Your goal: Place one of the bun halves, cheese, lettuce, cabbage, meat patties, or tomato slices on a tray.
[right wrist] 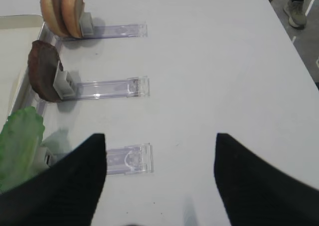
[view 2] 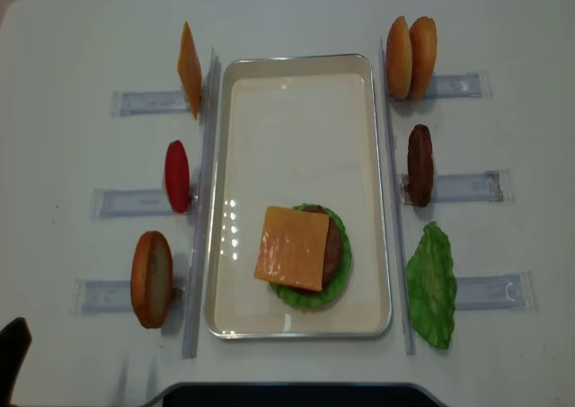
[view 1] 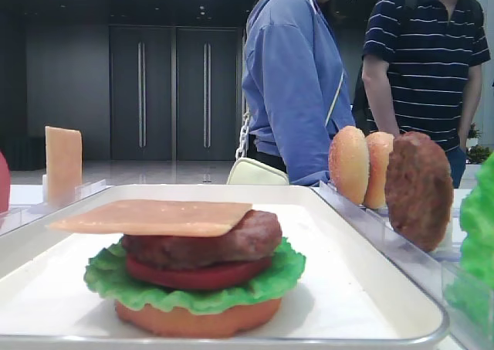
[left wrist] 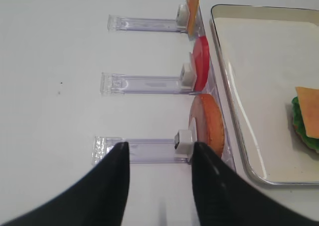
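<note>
on the tray, toward its near end, a stack sat: orange bun base, lettuce, tomato slice, meat patty, and the cheese square on top. clear holders flanked the tray, propping spare pieces upright on edge. the left gripper hung over the nearest left holder beside a bun half, jaws apart and empty. the right gripper hung above bare table, jaws wide apart, empty.
</note>
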### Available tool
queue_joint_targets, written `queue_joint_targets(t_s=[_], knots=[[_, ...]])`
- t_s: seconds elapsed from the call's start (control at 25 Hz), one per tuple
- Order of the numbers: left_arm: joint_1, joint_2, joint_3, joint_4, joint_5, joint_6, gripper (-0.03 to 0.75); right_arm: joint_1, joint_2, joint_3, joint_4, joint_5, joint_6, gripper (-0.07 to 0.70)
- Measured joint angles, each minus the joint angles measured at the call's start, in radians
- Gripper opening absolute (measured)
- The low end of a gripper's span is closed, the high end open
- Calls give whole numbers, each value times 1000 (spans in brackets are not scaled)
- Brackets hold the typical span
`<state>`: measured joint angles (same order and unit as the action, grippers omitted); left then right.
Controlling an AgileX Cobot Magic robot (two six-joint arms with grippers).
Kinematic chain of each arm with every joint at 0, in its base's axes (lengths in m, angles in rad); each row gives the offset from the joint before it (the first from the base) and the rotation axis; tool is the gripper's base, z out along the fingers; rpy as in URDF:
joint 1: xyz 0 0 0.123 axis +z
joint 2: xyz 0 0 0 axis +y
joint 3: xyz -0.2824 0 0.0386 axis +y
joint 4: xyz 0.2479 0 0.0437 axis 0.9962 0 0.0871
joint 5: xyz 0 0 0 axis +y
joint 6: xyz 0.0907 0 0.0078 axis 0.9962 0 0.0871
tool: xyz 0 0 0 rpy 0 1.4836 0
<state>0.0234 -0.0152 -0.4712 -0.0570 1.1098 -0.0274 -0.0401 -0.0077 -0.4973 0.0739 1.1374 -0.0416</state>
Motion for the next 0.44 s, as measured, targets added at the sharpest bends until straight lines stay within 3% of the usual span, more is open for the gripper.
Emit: queue_joint_targets(t_s=[0.44], knots=[[0,0,0,-6,0,0,324,0,0,0,0,0,0,472]])
